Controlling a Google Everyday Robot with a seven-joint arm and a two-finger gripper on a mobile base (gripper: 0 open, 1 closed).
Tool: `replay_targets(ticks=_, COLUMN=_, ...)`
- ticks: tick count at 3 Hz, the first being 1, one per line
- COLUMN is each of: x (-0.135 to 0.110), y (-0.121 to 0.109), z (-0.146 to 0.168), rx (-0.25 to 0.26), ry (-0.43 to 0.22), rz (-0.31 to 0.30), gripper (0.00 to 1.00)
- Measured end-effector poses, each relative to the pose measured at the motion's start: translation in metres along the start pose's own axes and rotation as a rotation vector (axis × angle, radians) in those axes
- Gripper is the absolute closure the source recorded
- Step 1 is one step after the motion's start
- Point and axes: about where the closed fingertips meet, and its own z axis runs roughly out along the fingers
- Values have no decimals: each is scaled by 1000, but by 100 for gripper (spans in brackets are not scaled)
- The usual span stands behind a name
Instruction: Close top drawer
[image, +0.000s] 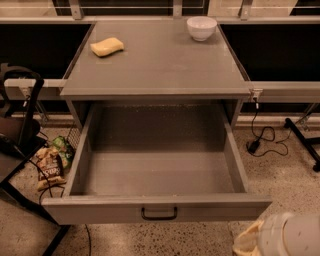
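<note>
The top drawer (159, 209) is a wide grey metal drawer pulled fully out of the cabinet, and it holds nothing. Its flat front panel carries a small black bar handle (159, 215) at the centre. My gripper (277, 239) shows only as a pale blurred shape in the bottom right corner, below and to the right of the drawer front's right end, apart from the handle.
On the grey cabinet top (160, 60) lie a yellow sponge (107, 46) at back left and a white bowl (202, 27) at back right. Snack bags (52, 160) and a black stand (20, 125) are on the floor at left. Cables (262, 137) lie at right.
</note>
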Motion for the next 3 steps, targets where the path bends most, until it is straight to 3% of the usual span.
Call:
replay_targets(ticks=1, x=46, y=19, z=79, rx=-58, ry=-43, rz=79, gripper=100)
replay_targets(ticks=2, x=60, y=7, z=128, rx=-61, ry=-103, rz=117, gripper=100)
replay_targets(ticks=3, x=39, y=-22, z=169, rx=-48, ry=-201, rz=105, gripper=100)
